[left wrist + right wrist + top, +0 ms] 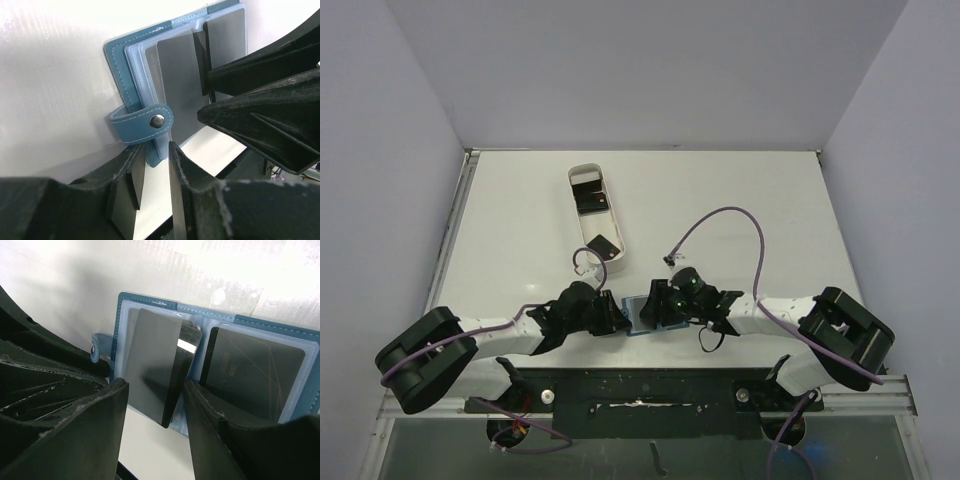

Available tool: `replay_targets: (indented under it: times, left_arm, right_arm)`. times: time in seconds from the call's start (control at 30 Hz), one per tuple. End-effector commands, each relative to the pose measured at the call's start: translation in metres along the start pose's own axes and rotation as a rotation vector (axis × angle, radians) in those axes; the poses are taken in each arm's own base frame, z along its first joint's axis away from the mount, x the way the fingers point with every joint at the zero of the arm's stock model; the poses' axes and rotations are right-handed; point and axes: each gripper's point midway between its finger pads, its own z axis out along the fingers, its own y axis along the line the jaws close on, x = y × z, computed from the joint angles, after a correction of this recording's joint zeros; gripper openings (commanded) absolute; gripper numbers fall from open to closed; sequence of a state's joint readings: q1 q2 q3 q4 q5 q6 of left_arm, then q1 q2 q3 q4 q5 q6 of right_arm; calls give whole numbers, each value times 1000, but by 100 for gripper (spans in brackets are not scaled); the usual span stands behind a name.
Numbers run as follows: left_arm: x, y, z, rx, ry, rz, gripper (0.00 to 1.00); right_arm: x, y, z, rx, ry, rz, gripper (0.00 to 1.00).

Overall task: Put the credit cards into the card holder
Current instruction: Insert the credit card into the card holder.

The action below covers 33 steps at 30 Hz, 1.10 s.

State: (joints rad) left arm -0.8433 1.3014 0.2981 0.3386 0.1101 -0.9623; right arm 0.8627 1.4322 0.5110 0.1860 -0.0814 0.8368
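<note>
At the tabletop's [720, 200] 6 o'clock, the right hand [155, 390] stands open over a card [150, 347] tipped into the wallet [280, 332]; the left hand [155, 150] straddles its corner, grip unclear.

The left fingers [611, 314] and the right fingers [656, 306] point toward each other. The teal card holder [636, 322] lies on the white tabletop [740, 180] between them, met by a pair from each side. The fingers cover most of it, and the left pair stands slightly open, the right pair nearly half open. Beyond the left fingers, away from the arm bases, a long white tray [597, 222] lies slanted. It holds three black credit cards [588, 193], two toward its far end and one at its near end. A purple cable [740, 212] loops over the tabletop beyond the right fingers.
</note>
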Motion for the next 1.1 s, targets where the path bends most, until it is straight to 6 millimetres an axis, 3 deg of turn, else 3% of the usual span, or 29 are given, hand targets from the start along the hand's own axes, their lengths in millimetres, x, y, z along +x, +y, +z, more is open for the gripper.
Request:
replay_targets:
  times: [0.0, 0.27, 0.53, 0.77, 0.9, 1.07]
  left_arm:
    - [-15, -19, -3, 66, -64, 9, 24]
    - [-20, -17, -5, 50, -89, -3, 24]
    - [-22, -10, -4, 5, -100, -14, 24]
    - [-44, -6, -14, -16, -195, -52, 32]
    - [-58, -8, -18, 7, -244, -66, 33]
    - [-61, -6, -18, 17, -252, -71, 33]
  right_arm:
    - [-14, 8, -2, 9, -34, -53, 50]
    - [-21, 11, 7, 19, -32, -81, 52]
    - [-15, 12, 2, 3, -14, -121, 47]
    - [-30, 11, -15, 53, -73, -89, 57]
    - [-32, 10, -10, 70, -69, -85, 59]
    - [-32, 12, 1, 67, -52, -92, 60]
